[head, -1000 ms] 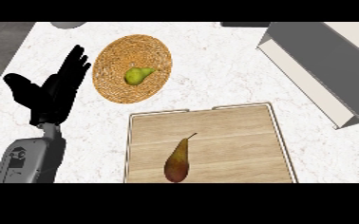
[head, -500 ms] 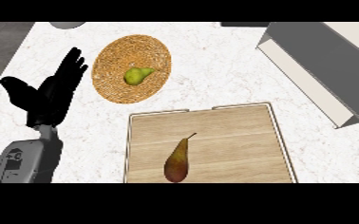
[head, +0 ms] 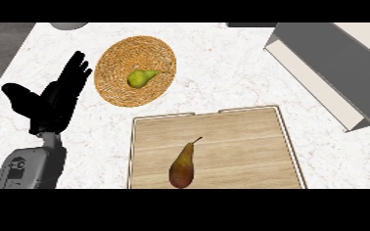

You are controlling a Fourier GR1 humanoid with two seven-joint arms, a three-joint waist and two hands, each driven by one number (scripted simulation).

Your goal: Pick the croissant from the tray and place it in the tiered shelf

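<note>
White marbled counter [head: 224,73] fills the view. At its left edge stands the left hand [head: 54,100], released, fingers straight and pointing up and away, thumb spread wide, holding nothing. The right hand does not show at all.

Just beside the fingertips lies a round woven plate [head: 115,95] with a small green pear [head: 141,78] on it. That one is not on the tray and should be left alone.

Nearer the robot and to the right of the hand sits the wooden tray [head: 239,132]. No croissant shows on it. What lies there is a brown-red pear [head: 183,165] near the front edge, its stem pointing up and right. This is the piece the task means, and it is on the tray, not in the shelf.

The tiered shelf [head: 325,73] stands at the far right, well apart from the tray. Its levels are seen only slantwise, so whether anything rests inside is hard to say.

To do the pick well, I judge the hand should come over the tray's raised rim, close round the fruit's thick belly rather than the thin neck or stem, and lift it clear of the rim before crossing toward the shelf.
</note>
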